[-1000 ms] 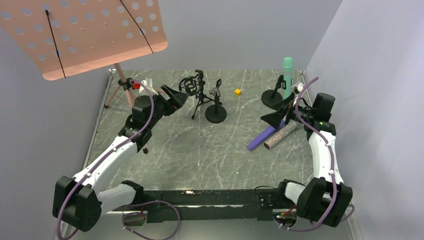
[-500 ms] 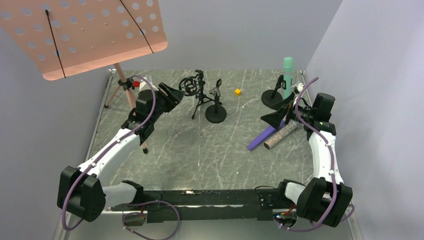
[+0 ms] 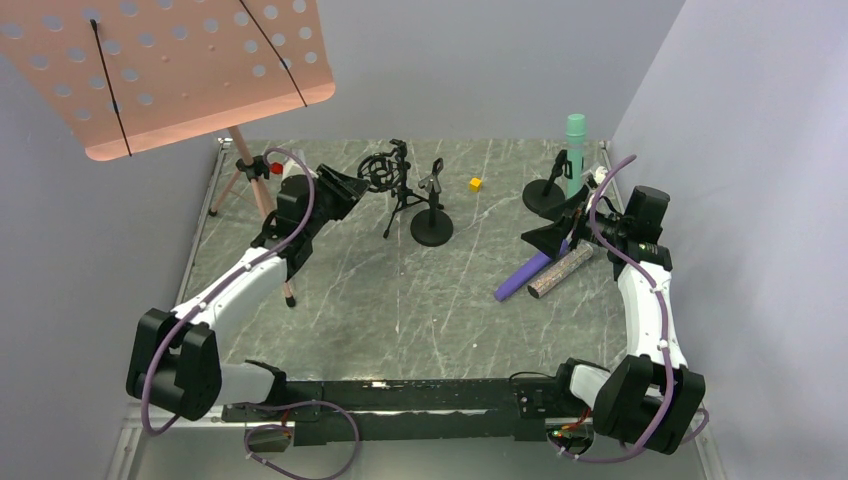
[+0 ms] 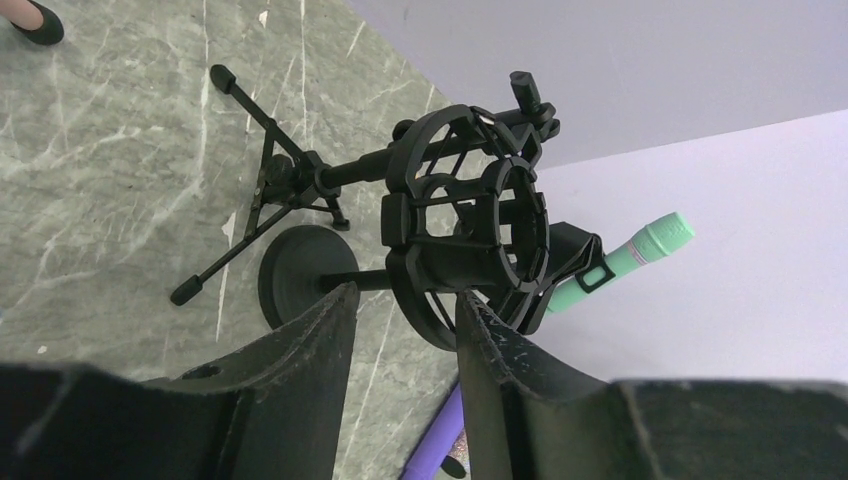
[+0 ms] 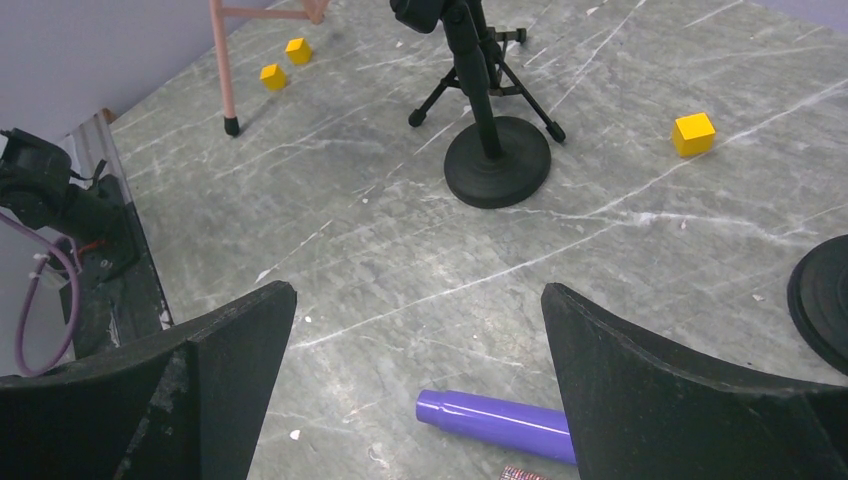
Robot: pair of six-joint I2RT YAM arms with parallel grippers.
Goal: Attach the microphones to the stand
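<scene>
Open tabletop (image 3: 400, 300) lies between our arms. Our left gripper (image 4: 405, 300), narrowly parted and empty, sits just before the shock mount (image 4: 465, 235). Near the right wall, our right gripper (image 5: 420, 300) gapes wide above the purple mic (image 5: 495, 418), beside the grey-brown mic (image 3: 560, 270). The teal mic (image 3: 575, 140) stands upright behind.

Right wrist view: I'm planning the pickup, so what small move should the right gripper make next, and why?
Probably lower the right gripper onto the purple microphone: its jaws stand wide open and empty, and the microphone lies flat on the table well beneath them.
</scene>
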